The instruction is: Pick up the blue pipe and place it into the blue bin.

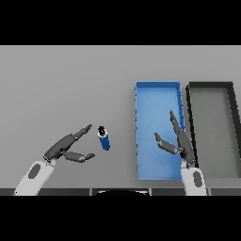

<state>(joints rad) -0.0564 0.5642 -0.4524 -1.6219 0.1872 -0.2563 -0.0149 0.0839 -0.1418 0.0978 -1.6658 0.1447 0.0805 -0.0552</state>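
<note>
From the head view, I saw the short blue cylindrical pipe [104, 138] standing upright on the flat grey surface [66, 84], its dark open end facing up. It stood just right of my left hand [66, 147], close beside the tip of the longest finger but not touching it, so far as I could tell. That hand was spread wide, fingers reaching toward the pipe and the thumb lower, holding nothing — the gap between them faced the pipe's side.

My right hand [181, 141] hovered over the right part of the shallow blue rectangular bin [139, 132], fingers straight and relaxed, thumb out to the left, also empty. The left hand was plainly the nearer of the two; the bin's left wall stood between the pipe and the right hand.

I judged the coming move to be a short reach to the right with the left hand, closing across the pipe's width, not along its length.

Counting: one blue pipe, one blue bin, one black-rimmed grey bin [212, 127] just beside the blue one on its right, and two hands. The pipe was not yet in the bin.
</note>
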